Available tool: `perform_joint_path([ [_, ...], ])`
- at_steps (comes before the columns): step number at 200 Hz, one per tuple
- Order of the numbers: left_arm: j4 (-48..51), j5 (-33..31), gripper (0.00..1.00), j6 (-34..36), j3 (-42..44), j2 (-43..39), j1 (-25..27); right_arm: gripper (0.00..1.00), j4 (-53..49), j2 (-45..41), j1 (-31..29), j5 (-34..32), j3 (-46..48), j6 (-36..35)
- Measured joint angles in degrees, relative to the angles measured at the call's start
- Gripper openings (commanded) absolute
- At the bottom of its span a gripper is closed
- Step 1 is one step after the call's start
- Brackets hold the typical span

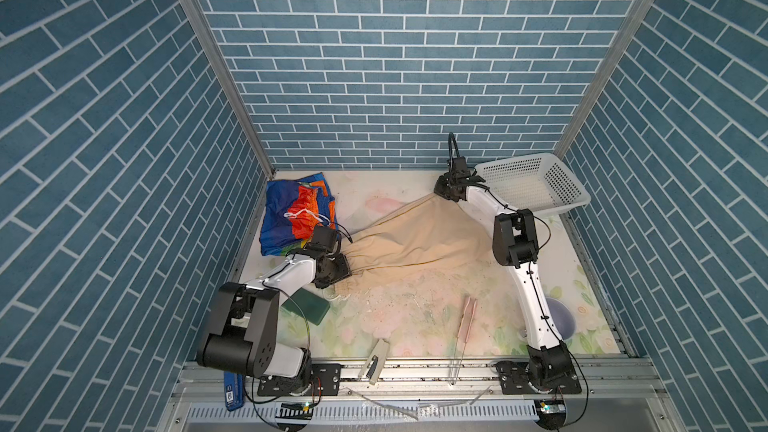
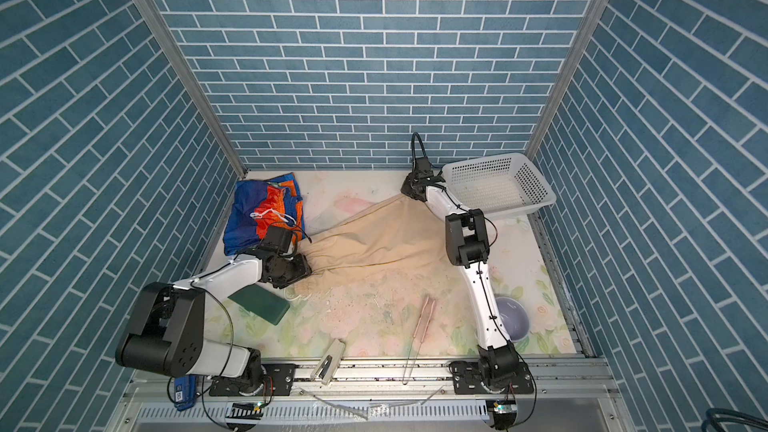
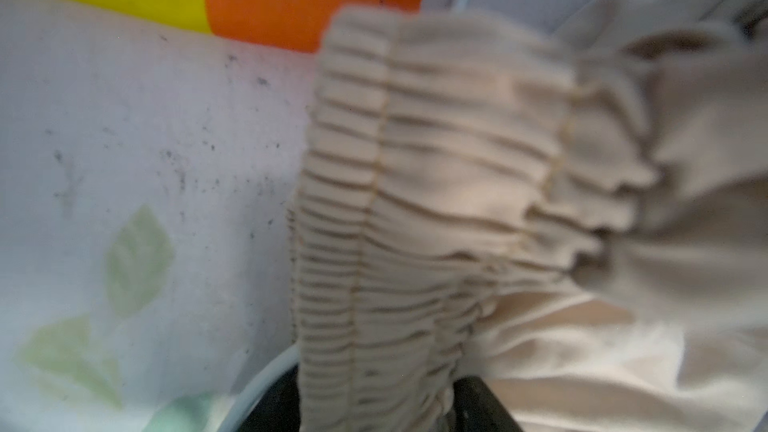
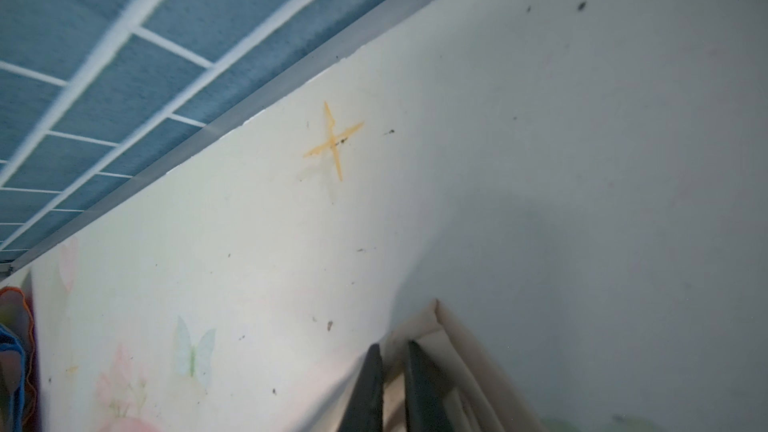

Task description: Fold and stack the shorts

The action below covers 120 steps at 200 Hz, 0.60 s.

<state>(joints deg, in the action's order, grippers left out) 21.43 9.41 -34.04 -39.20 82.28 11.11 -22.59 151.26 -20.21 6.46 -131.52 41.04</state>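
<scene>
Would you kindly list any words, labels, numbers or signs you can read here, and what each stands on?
No words or numbers are legible.
White label on the blue device by the front rail: too small to read.
Table: an orange cross mark, without lettering.

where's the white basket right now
In both top views the white basket sits in the far right corner of the table, by the back wall, just right of the right gripper pinching the beige shorts.

In both top views, lower right, the right arm (image 1: pixel 528 284) hides part of the purple bowl (image 1: pixel 563 320). The left wrist view is blurred, and the beige shorts (image 3: pixel 415 201) cover most of the left gripper (image 3: pixel 374 413).
</scene>
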Motion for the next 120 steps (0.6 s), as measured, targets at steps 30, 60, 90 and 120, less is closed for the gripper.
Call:
perform_joint_path([
  [30,-0.2,0.0,0.58,-0.4,0.1,-0.1,0.0,0.13,-0.1,0.0,0.1,0.1,0.0,0.1],
  [60,0.0,0.6,0.60,-0.9,-0.2,-0.1,0.0,0.16,-0.6,-0.8,-0.2,-0.7,0.6,-1.8],
  [90,3.8,0.9,0.61,-1.2,-0.8,-1.6,0.0,0.22,-3.1,-7.4,-1.6,-4.9,7.9,-6.9],
  [120,11.0,-0.6,0.64,-1.1,-3.7,-9.2,0.0,0.27,-3.0,-19.5,-4.8,-9.6,17.5,-13.1],
])
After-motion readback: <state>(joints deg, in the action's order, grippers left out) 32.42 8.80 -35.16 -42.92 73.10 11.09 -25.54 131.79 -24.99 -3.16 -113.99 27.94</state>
